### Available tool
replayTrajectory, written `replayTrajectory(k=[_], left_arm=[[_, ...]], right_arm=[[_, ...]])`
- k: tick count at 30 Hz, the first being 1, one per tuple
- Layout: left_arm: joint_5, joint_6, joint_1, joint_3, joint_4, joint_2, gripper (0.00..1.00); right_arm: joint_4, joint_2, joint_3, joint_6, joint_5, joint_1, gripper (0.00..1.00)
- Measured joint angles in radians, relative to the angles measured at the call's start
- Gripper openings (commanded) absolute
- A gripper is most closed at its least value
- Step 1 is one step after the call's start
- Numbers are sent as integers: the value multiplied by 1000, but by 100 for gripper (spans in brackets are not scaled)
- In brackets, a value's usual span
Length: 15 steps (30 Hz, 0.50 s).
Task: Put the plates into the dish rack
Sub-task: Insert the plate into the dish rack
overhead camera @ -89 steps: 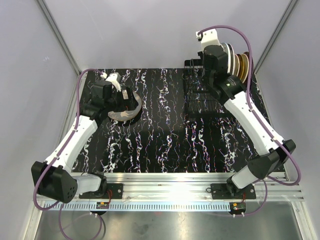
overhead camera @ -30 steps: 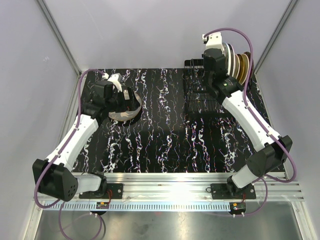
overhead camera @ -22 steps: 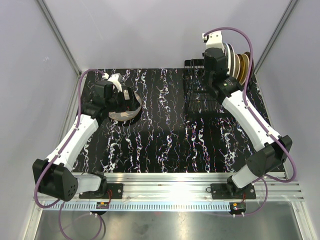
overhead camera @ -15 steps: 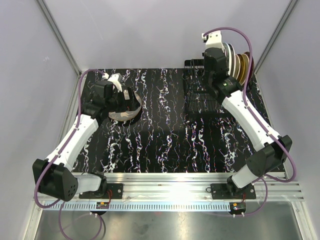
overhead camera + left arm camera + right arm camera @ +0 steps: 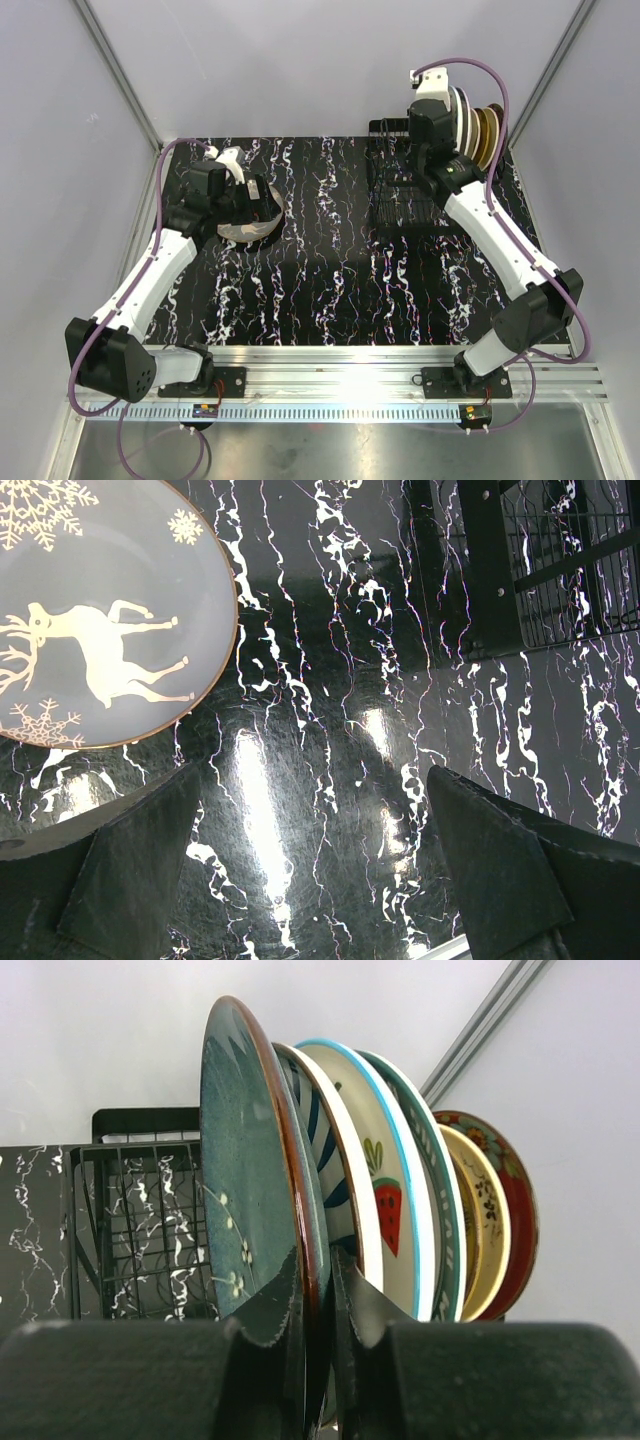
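Claws differ: right claw (image 5: 316,1280) pinches the rim of an upright dark teal ceramic plate (image 5: 245,1170) in the black wire dish rack (image 5: 130,1160); left claw (image 5: 312,810), jaws apart, hovers nearest the flat grey reindeer plate (image 5: 90,630), up-left of it

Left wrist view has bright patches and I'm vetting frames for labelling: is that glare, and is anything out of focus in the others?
Left wrist view: light glare streaks the glossy table, reindeer plate is sharp. Right wrist view: near jaws dark and soft, the gripped teal plate crisp. Top external view: glare on the metal rail.
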Motion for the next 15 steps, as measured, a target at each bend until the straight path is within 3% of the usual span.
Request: replayTrajectory(k=[11, 15], left_arm=[[5, 0, 0, 0, 0, 0, 99], [7, 0, 0, 0, 0, 2, 99]], right_arm=[[-23, 0, -17, 43, -43, -16, 11], [-23, 0, -17, 45, -45, -17, 19]])
